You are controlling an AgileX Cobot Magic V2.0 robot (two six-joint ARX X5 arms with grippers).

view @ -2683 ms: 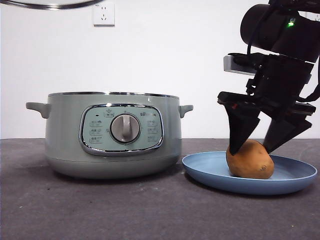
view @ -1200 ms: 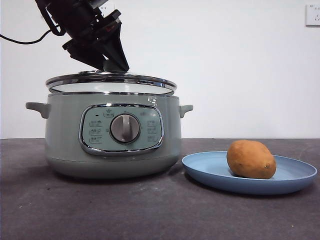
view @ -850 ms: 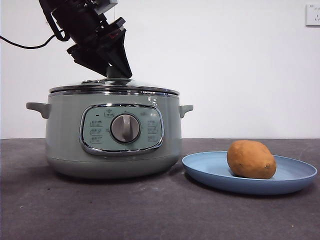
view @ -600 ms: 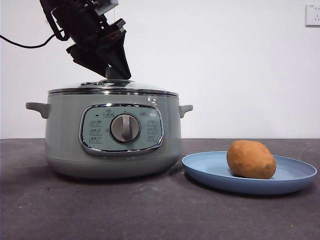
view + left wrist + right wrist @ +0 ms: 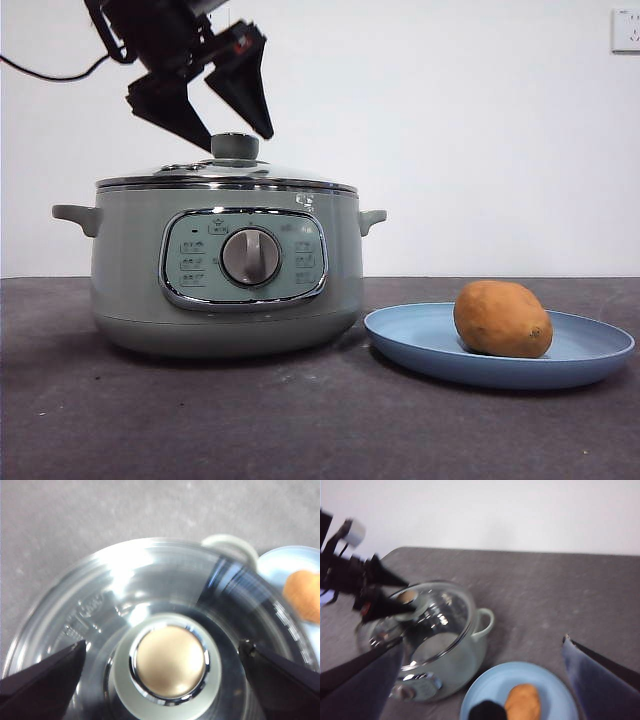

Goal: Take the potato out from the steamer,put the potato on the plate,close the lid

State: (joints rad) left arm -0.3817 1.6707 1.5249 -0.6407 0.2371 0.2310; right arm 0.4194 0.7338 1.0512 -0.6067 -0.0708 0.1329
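- Steamer [image 5: 225, 268]: round sage-green electric pot standing on the table, a small handle on each side; chrome-framed control panel facing the front camera, silver dial [image 5: 250, 256] at its centre.
- Lid [image 5: 226, 178]: glass dome with chrome rim, seated level on the steamer's rim; round green knob [image 5: 235, 147] on top, showing a pale metallic cap in the left wrist view [image 5: 170, 661].
- Left gripper [image 5: 232, 128]: hangs above the knob, jaws spread wide to either side of it, tips clear of it; holds nothing.
- Right gripper [image 5: 480, 652]: raised well above the table and off to the side of the steamer, jaws spread wide, empty; out of the front view.
- Plate [image 5: 600, 352]: shallow, round, light blue, on the table just beside the steamer; I cannot tell whether its rim touches the pot's base.
- Potato [image 5: 502, 318]: oval, orange-brown skin with a dark speck at one end, lying on the plate's middle; apart from both grippers.
- Table [image 5: 300, 420]: dark grey, matte, faintly speckled surface.
- Room: plain white wall behind; a white wall socket [image 5: 626, 30] at the upper corner of the front view; a thin black cable [image 5: 50, 72] trailing from the left arm.
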